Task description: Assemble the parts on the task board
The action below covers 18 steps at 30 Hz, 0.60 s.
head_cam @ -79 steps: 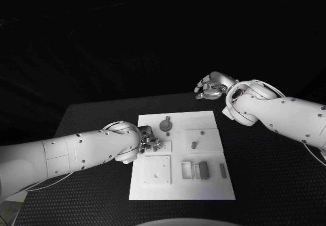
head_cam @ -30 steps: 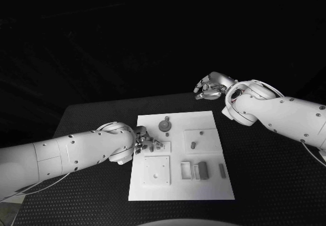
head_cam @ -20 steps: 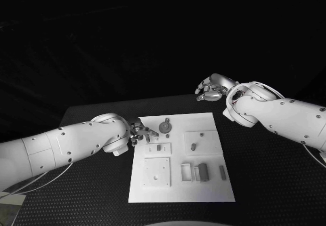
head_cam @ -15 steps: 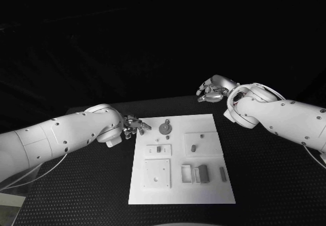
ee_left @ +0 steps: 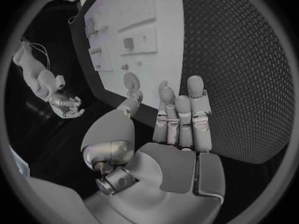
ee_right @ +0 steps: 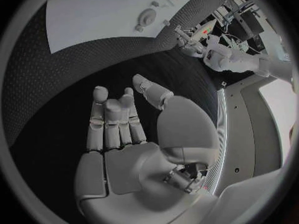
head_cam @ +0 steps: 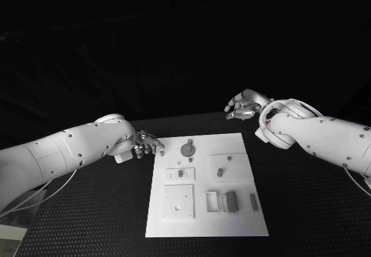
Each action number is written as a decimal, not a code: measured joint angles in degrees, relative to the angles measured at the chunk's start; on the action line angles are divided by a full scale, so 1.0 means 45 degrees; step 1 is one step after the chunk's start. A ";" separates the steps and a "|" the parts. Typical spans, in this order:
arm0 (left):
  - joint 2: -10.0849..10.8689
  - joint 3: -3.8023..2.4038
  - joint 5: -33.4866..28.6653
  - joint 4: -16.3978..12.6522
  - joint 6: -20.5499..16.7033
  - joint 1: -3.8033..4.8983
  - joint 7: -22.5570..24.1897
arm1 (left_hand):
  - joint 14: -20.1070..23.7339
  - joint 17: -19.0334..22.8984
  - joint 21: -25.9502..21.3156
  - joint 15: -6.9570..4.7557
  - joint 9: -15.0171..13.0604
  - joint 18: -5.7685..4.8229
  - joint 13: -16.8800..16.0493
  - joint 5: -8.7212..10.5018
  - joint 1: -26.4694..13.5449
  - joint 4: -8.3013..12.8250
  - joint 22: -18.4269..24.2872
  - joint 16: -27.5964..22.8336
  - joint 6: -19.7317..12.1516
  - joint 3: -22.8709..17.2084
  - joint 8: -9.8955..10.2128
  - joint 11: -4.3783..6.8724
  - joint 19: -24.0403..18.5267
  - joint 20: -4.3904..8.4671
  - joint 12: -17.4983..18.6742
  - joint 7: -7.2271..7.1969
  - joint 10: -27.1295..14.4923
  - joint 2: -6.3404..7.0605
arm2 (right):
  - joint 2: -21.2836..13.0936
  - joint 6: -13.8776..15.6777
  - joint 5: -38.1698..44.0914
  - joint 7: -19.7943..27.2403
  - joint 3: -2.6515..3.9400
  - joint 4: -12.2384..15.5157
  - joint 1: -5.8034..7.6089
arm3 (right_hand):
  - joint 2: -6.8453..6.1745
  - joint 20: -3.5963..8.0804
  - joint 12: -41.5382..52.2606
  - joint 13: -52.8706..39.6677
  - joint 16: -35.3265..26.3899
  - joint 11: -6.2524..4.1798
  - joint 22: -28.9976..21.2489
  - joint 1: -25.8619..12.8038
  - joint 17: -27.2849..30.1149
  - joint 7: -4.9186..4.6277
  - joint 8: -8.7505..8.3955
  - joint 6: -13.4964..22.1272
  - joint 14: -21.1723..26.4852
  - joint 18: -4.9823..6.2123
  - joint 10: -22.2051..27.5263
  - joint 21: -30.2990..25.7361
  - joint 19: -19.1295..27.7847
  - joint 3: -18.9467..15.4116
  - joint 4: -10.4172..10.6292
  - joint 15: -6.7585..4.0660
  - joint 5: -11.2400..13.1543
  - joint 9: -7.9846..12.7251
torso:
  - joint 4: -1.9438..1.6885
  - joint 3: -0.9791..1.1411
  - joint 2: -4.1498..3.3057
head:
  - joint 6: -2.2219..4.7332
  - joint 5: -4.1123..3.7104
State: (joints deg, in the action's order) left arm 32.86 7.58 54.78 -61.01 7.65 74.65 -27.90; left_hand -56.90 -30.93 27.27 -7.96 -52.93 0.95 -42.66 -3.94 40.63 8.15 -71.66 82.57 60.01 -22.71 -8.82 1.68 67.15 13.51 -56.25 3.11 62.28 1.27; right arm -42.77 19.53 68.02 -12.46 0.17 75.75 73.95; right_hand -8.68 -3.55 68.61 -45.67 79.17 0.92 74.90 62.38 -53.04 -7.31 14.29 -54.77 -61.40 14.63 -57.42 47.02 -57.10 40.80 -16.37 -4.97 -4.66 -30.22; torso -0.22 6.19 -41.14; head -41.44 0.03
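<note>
The white task board (head_cam: 202, 225) lies in the middle of the black table. On it a round grey part (head_cam: 188, 146) sits near the far edge, a small peg (head_cam: 220, 172) stands in a square plate, and a grey block (head_cam: 230, 202) and a bar (head_cam: 253, 201) lie on the near right. My left hand (head_cam: 145, 143) hovers just off the board's far left corner, fingers partly curled, holding nothing (ee_left: 177, 119). My right hand (head_cam: 243, 105) hangs beyond the board's far right corner, palm bare and fingers apart (ee_right: 124, 134).
Black mesh table (head_cam: 93, 214) surrounds the board on both sides. A small piece (head_cam: 180, 173) sits in the small plate on the board's left. A square plate with a hole (head_cam: 178, 201) lies nearer me.
My left hand has moved off the small plate on the board's left and drawn back to the far left, past the board's edge. The right hand has barely moved.
</note>
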 measured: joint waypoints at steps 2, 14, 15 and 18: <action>-0.0183 -0.0001 0.0322 0.0262 0.0127 0.0000 0.0018 | -0.0025 0.0000 0.0000 0.0026 0.0011 -0.0002 0.0009 0.0000 -0.0027 0.0000 0.0014 0.0000 -0.0005 0.0000 0.0000 0.0000 0.0000 0.0000 0.0000 0.0005 0.0000 0.0027 | 0.0032 0.0000 -0.0033 0.0007 0.0000 -0.0019 0.0000 | 0.0000 0.0000 0.0000 0.0000 0.0000 0.0000 0.0000 0.0000 -0.0001 0.0001 0.0000 0.0001 0.0000 0.0000 0.0000 0.0000 0.0000 0.0000 0.0000 0.0000 0.0000 0.0000 | -0.0001 0.0000 0.0001 | 0.0012 -0.0001; -0.1125 0.0021 0.1270 0.1603 0.0365 -0.0143 0.0294 | -0.0026 -0.0001 -0.0148 0.0065 0.0145 -0.0009 0.0087 0.0000 -0.0203 -0.0035 0.0126 -0.0057 -0.0015 0.0035 0.0000 -0.0034 0.0050 -0.0051 0.0075 0.0012 0.0035 0.0203 | 0.0120 -0.0002 -0.0065 0.0030 0.0001 -0.0110 0.0000 | 0.0000 0.0000 0.0000 0.0001 0.0000 0.0000 0.0000 0.0000 -0.0001 0.0021 0.0000 0.0012 -0.0002 -0.0001 0.0000 0.0000 0.0000 0.0000 0.0000 0.0002 0.0000 -0.0001 | 0.0004 -0.0001 0.0006 | 0.0071 0.0038; -0.1203 0.0023 0.1346 0.1680 0.0366 -0.0170 0.0334 | -0.0026 0.0011 -0.0178 0.0065 0.0166 -0.0011 0.0106 0.0000 -0.0203 -0.0035 0.0151 -0.0109 -0.0016 0.0035 0.0000 -0.0034 0.0051 -0.0051 0.0147 0.0012 0.0036 0.0203 | 0.0120 -0.0002 -0.0065 0.0030 0.0001 -0.0110 0.0000 | 0.0000 0.0000 0.0000 0.0001 -0.0001 0.0000 0.0000 0.0000 0.0000 0.0028 0.0000 0.0020 -0.0003 0.0000 0.0000 0.0000 0.0000 0.0000 0.0000 0.0002 0.0000 -0.0001 | 0.0005 -0.0002 0.0005 | 0.0072 0.0023; -0.1345 0.0030 0.1483 0.1813 0.0383 -0.0227 0.0414 | -0.0024 0.0013 -0.0196 0.0066 0.0173 -0.0013 0.0109 0.0000 -0.0203 -0.0049 0.0157 -0.0144 -0.0040 0.0021 0.0000 -0.0034 0.0051 -0.0051 0.0152 0.0035 0.0036 0.0203 | 0.0131 -0.0002 -0.0065 0.0030 0.0002 -0.0110 0.0000 | 0.0000 0.0000 0.0000 0.0001 0.0000 0.0000 0.0000 0.0000 0.0013 0.0029 0.0000 0.0021 -0.0003 0.0000 0.0000 0.0000 0.0000 0.0000 0.0000 0.0003 0.0000 0.0006 | 0.0004 -0.0002 0.0002 | 0.0074 0.0013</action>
State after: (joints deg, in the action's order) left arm 26.81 7.71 61.45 -52.85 9.37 73.63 -26.04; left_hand -57.01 -30.87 26.39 -7.67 -52.15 0.89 -42.17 -3.94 39.72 7.93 -70.95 81.92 59.83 -22.61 -8.82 1.52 67.38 13.28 -55.56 3.26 62.44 2.19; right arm -42.18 19.52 67.72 -12.32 0.18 75.26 73.95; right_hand -8.68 -3.55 68.61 -45.67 79.16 0.93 74.90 62.38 -52.98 -7.18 14.29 -54.68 -61.41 14.63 -57.42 47.03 -57.10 40.80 -16.37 -4.96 -4.66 -30.19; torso -0.20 6.18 -41.13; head -41.11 0.09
